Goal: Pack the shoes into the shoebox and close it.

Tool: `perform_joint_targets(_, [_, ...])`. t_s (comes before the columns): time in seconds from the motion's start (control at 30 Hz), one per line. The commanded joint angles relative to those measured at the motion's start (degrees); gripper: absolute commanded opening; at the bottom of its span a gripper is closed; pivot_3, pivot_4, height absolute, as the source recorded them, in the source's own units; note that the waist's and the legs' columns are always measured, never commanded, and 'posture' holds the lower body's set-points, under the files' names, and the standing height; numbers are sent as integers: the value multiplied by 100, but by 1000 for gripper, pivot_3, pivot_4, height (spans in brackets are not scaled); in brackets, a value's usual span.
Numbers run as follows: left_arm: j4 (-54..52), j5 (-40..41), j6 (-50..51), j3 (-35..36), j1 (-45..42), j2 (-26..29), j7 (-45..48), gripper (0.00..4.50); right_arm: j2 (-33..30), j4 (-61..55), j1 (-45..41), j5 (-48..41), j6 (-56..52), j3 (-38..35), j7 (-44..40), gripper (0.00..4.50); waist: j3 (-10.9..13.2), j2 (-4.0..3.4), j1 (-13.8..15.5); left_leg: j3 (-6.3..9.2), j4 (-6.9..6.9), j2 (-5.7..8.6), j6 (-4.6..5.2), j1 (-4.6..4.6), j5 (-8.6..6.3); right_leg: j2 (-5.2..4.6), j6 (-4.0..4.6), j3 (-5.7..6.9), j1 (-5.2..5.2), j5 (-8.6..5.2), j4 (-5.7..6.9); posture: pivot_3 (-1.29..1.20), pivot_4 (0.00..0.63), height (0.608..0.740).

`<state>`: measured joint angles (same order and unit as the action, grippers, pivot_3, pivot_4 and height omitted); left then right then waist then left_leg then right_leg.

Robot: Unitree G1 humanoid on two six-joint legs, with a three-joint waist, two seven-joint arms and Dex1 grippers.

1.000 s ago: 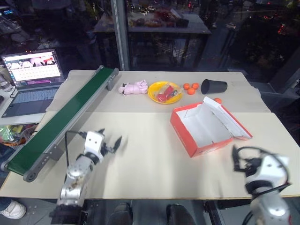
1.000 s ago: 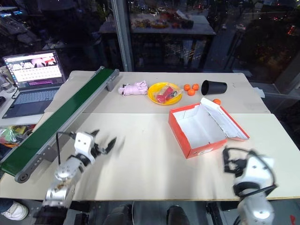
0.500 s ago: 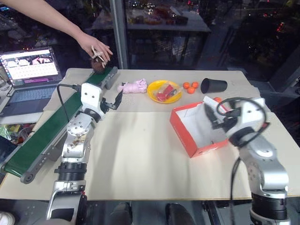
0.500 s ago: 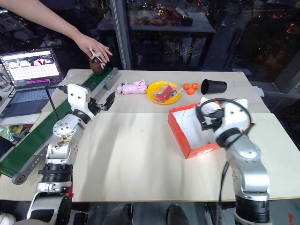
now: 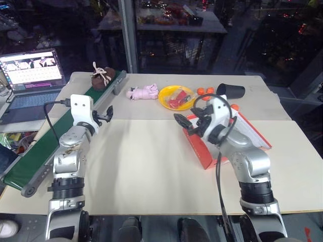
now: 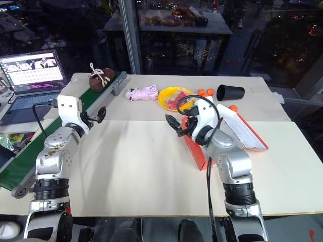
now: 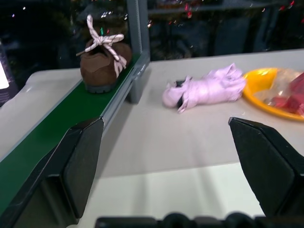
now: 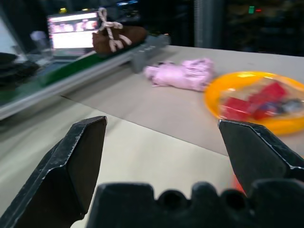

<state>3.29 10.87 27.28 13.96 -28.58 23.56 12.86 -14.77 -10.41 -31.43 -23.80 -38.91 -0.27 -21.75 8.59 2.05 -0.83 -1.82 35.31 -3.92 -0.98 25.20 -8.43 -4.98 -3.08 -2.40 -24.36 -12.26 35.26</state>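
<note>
One dark brown shoe (image 5: 102, 78) with cream laces stands on the far end of the green conveyor belt (image 5: 60, 136); the wrist views show the shoe (image 7: 104, 64) (image 8: 118, 38) ahead of both grippers. The red-orange shoebox (image 5: 202, 149) lies open right of centre, its lid (image 5: 255, 135) folded back; my right arm hides most of its inside. My left gripper (image 5: 107, 115) hangs open and empty beside the belt, well short of the shoe. My right gripper (image 5: 185, 121) is open and empty above the box's left side, pointing left across the table.
A pink plush toy (image 5: 144, 93), a yellow plate (image 5: 176, 98) with red items, small orange balls (image 5: 204, 91) and a tipped black cup (image 5: 230, 91) line the far side. A laptop (image 5: 30, 75) stands left of the belt. Bare tabletop lies between my arms.
A person's hand set the shoe on the belt's far end and withdrew. My right arm swung up and left to the box's left corner. My left gripper rose beside the belt.
</note>
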Motion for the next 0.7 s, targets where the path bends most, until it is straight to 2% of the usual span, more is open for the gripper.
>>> perform_joint_targets(0.03, [331,63,-159,394,-168,434,109,4500,48,-66,-279,-157,22,71,-265,4483,1,1,0,0,0,0,0,0,0,1,0,0,-2,0,2,0,150,740])
perform_joint_targets(0.27, [1989,247,-677,837,-773,1437,772,4500,15,-260,-350,-325,-92,275,-761,4483,8,14,-4,1,-2,-3,0,1,0,4,3,3,-6,-1,6,0,150,740])
perform_joint_targets(0.5, [3557,199,-1371,785,-1073,1848,1413,4500,40,-334,-415,-355,-130,335,-851,4483,11,19,10,1,-5,-4,-1,1,0,3,5,7,-5,-2,4,0,150,740])
perform_joint_targets(0.7, [4798,26,-2020,581,-1425,1910,1724,4500,18,-415,-436,-363,-211,383,-888,4483,15,29,12,1,-4,-5,-3,1,1,3,6,8,-9,-2,10,0,150,740])
